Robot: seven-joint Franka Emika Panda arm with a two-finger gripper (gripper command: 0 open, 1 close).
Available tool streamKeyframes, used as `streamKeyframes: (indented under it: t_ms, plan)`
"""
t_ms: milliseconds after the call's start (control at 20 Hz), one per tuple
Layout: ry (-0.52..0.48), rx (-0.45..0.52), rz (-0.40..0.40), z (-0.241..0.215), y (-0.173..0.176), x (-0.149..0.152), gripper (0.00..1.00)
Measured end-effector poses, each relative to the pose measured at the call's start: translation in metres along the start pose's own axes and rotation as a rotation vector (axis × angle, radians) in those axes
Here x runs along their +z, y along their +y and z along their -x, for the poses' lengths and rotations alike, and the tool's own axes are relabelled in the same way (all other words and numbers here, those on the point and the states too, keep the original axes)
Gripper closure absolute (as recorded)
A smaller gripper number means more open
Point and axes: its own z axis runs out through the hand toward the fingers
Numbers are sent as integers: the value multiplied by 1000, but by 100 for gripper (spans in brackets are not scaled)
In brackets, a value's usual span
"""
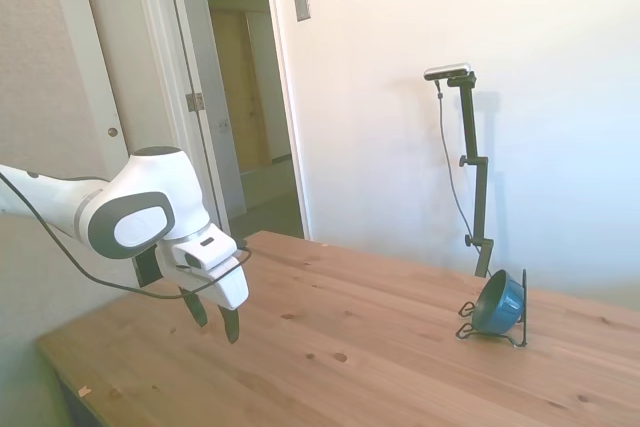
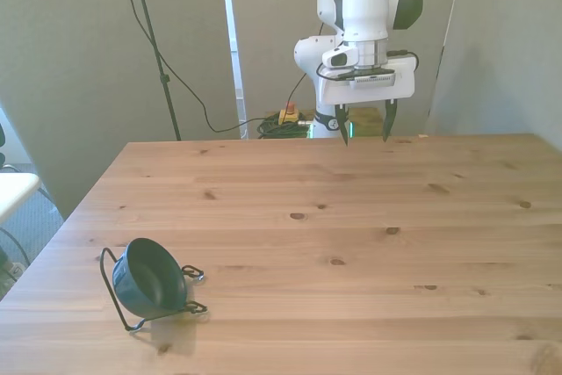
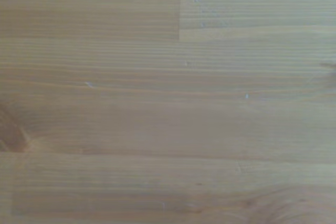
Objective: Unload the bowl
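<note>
The small blue bowl [image 1: 498, 301] [image 2: 151, 277] leans tilted on its side in a thin black wire rack [image 1: 520, 315] [image 2: 115, 292], its dark inside facing outward. It stands near the table's front-left corner in the front view and at the right in the side view. My gripper [image 1: 215, 319] [image 2: 365, 131] hangs open and empty above the opposite end of the table, far from the bowl. The wrist view holds only bare wood grain.
The wooden table [image 2: 351, 234] [image 1: 340, 347] carries only the rack and bowl. An open doorway [image 1: 250, 107] lies behind the arm in the side view. Cables and a thin stand [image 2: 154, 41] hang behind the table in the front view.
</note>
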Motion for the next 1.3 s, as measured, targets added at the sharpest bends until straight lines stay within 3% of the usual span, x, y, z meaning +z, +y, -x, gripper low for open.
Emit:
streamKeyframes:
  t_ms: [100, 300, 650, 800, 1000, 1300]
  plan:
    - [0, 1, -2, -1, 0, 0, 0]
    - [54, 32, -56, -35, -14, -43, 0]
    - [233, 179, 7, -143, -11, -73, 0]
    - [301, 253, 0, -200, -1, -74, 0]
    - [351, 256, 32, -222, -9, -75, 0]
    - [424, 278, 97, -299, -19, -50, 0]
